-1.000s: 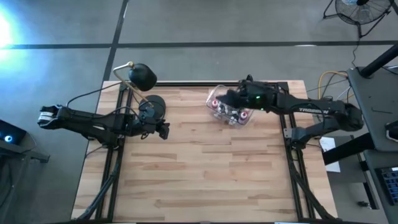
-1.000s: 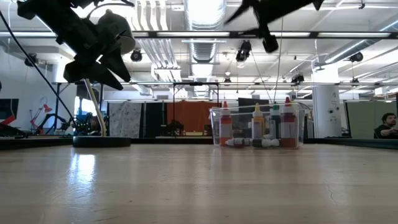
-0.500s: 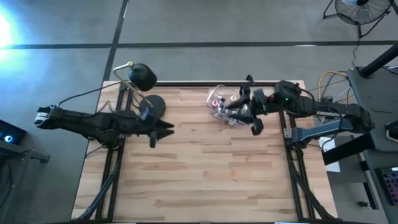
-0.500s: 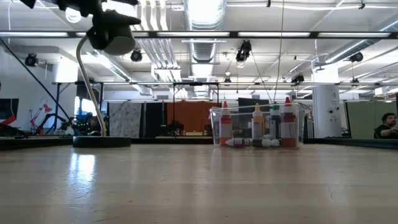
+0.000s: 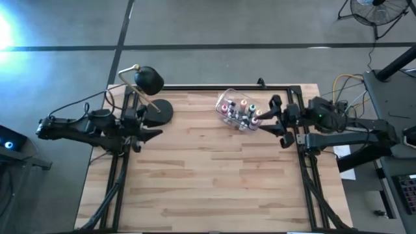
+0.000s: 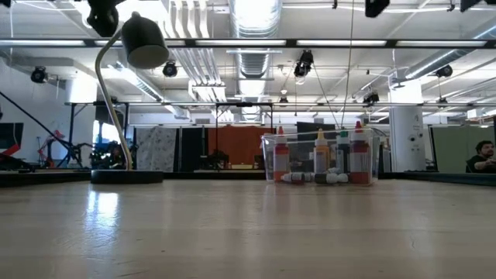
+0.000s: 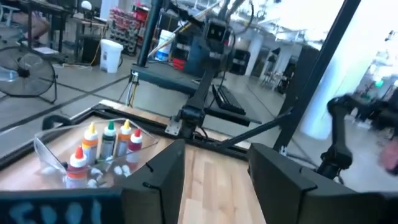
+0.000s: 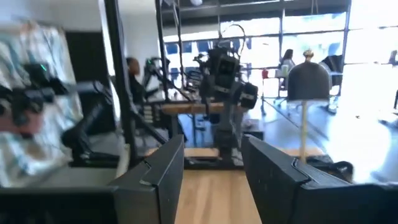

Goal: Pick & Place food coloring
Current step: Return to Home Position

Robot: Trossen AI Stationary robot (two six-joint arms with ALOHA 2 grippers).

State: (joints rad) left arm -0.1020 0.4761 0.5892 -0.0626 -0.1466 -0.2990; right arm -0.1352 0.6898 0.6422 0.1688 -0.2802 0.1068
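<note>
The food coloring bottles [image 5: 239, 112] are in a clear plastic tub [image 5: 224, 99] at the far middle of the table. Several stand upright on their bases [image 6: 321, 157], and a few small ones lie on the tub's floor [image 6: 310, 177]. The left wrist view also shows the bottles [image 7: 109, 142]. My left gripper [image 5: 151, 134] hovers open and level over the table's left side, near the lamp base. My right gripper [image 5: 268, 122] hovers open and level just right of the tub. Neither has anything between its fingers [image 7: 163, 177] [image 8: 160, 177].
A black desk lamp stands at the far left: its base [image 5: 159, 110] is on the table and its round head [image 5: 148, 79] hangs over the far edge. The wooden tabletop [image 5: 214, 182] stretches toward the near edge. Metal frame rails [image 5: 305, 175] run along both sides.
My right gripper has drawn back from above the tub toward the table's right edge, rolling as it went, so the bottles now show uncovered. My left gripper has risen and pulled back toward the left edge, tipping from slanting down to level.
</note>
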